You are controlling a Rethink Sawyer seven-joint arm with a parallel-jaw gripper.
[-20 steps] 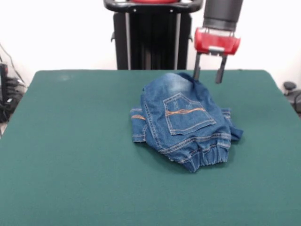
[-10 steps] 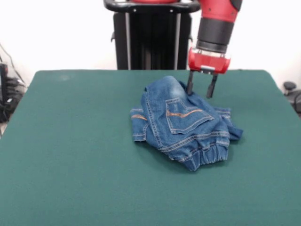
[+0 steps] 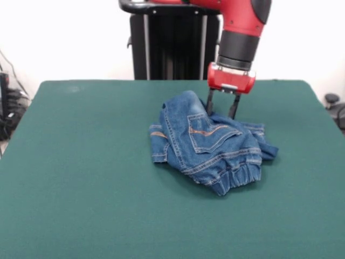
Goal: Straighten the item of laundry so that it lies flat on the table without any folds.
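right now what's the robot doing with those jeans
The red arm has its pincer down on the far edge of a small pair of blue jeans, which lie bunched and folded over near the middle of the green table. The pincer's two fingers are spread apart, their tips at the fabric, with nothing clearly gripped. The jeans are not flat: a back pocket and the elastic waistband show on top of the heap.
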